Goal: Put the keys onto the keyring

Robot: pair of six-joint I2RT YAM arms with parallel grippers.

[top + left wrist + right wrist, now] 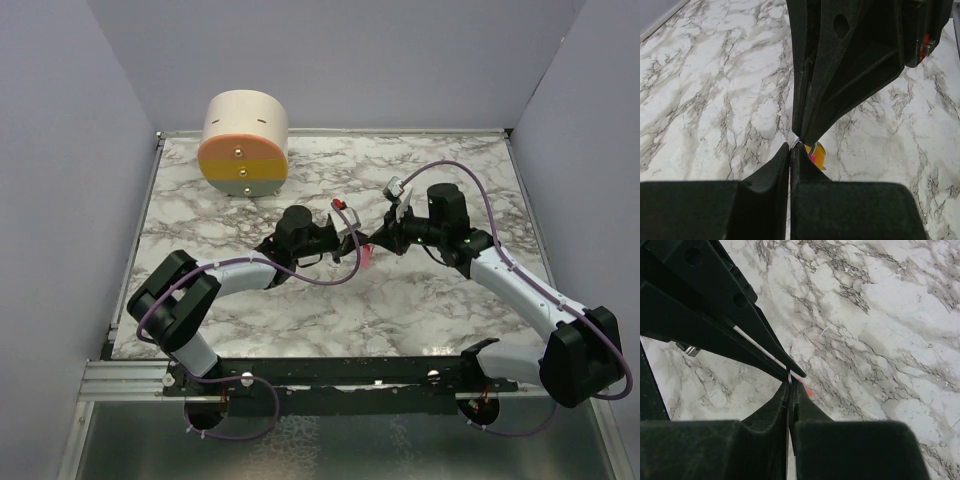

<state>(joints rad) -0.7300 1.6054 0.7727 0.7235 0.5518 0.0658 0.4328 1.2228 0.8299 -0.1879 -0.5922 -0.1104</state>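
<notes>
My left gripper (pixel 790 149) and right gripper (pixel 790 385) meet tip to tip over the middle of the marble table (pixel 250 300), and both pairs of jaws are pressed fully together. The pink keyring strap (pixel 368 256) hangs just below that meeting point in the top view. In my left wrist view the small yellow-orange key (pixel 816 151) pokes out just right of my fingertips, with a sliver of pink touching it. I cannot tell which jaws pinch the key and which the strap, and the metal ring is too small to make out. I judge this to be the threading step, with key and ring brought together but no sign the key is on. The next move calls for a very fine, steady slide of the key's hole along the ring without either pinch slipping.
</notes>
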